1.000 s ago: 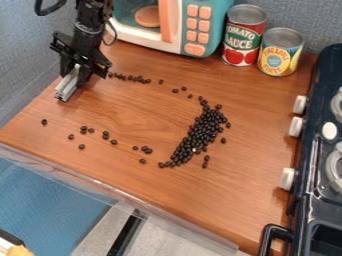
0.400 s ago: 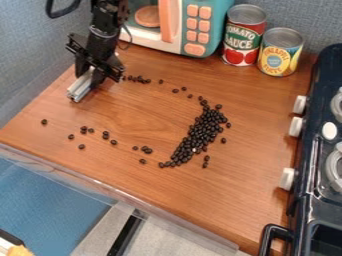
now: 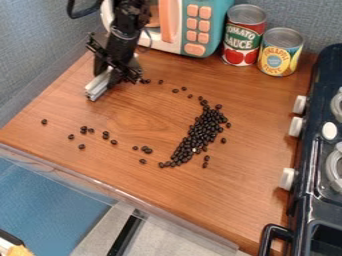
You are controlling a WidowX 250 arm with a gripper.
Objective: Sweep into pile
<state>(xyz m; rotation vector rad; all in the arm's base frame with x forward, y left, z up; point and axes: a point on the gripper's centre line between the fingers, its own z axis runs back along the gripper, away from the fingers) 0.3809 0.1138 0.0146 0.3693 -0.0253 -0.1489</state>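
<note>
Beans (image 3: 202,131), glossy and rounded, form a curved pile on your wood-grained surface (image 3: 227,200); to its upper left, your tool (image 3: 107,76) grips a straight grey bar (image 3: 97,88).

Has a toy microwave (image 3: 203,30), a red can (image 3: 242,42) and a yellow can (image 3: 279,54) by the worktop's (image 3: 234,200) far edge, a toy stove (image 3: 311,175) along its right.

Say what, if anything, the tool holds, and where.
The tool holds a grey bar by its farther part; the nearer end juts out free.

Black jointed arm (image 3: 125,32), black cable loop (image 3: 83,12), angular black hand (image 3: 108,76).
</note>
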